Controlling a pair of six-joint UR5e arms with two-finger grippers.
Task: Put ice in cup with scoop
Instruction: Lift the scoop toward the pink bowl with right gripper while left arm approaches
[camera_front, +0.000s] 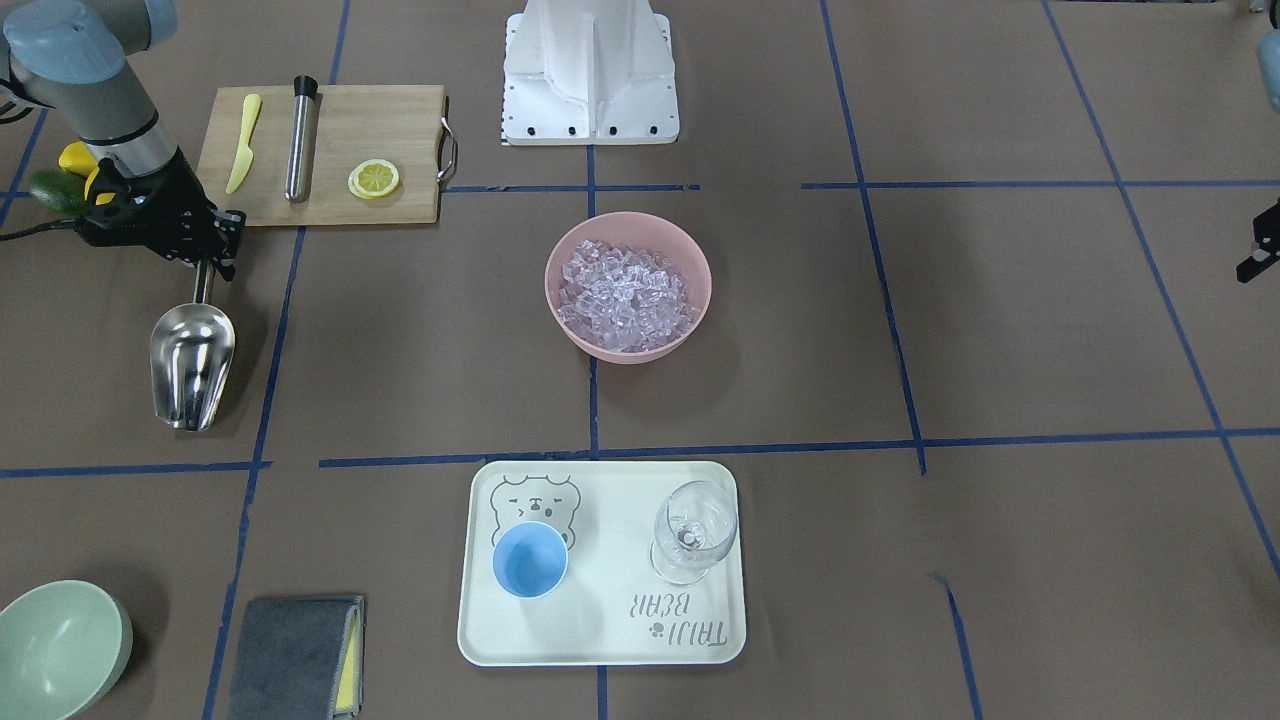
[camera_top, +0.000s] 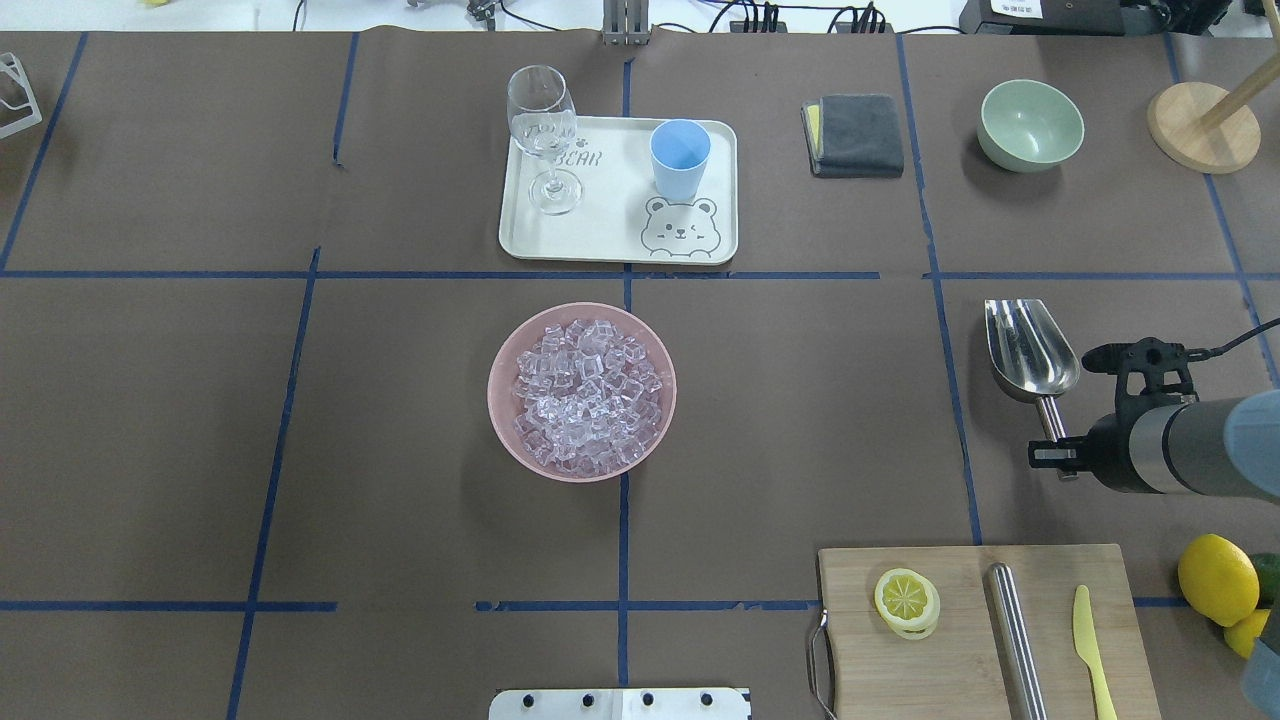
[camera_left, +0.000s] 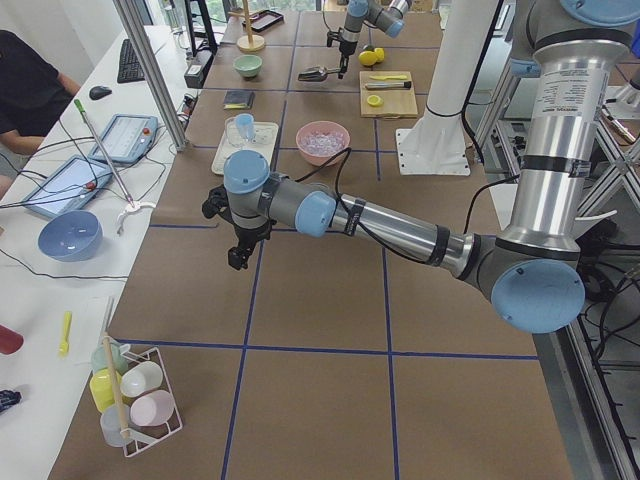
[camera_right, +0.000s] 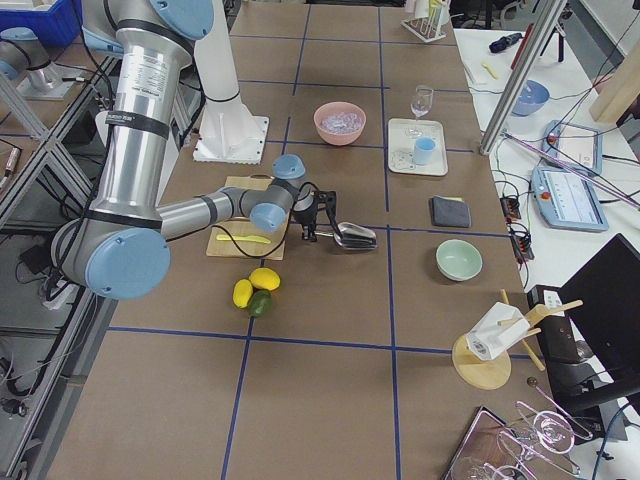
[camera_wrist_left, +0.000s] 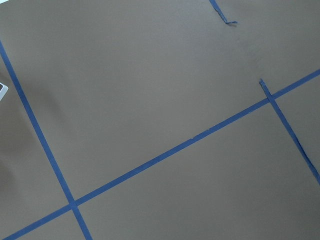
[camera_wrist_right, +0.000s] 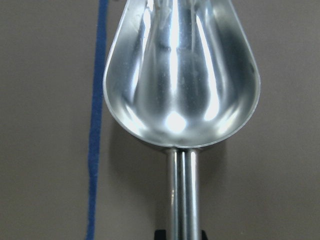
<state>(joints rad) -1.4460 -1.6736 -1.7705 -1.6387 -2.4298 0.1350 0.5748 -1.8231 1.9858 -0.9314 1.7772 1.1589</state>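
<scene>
The right gripper is clamped on the handle of the scoop. Its trough is empty and well apart from the pink bowl heaped with ice, so scooping looks not yet begun. The next move calls for a carry across and a dig in, then a tip over the cup on the tray. The left gripper hangs over bare table; open or closed, I cannot tell.

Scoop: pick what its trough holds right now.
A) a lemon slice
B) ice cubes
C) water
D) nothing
D: the scoop shows a bare, shiny trough in the right wrist view, its handle in the right pincer; the ice lies in the pink bowl.
</scene>
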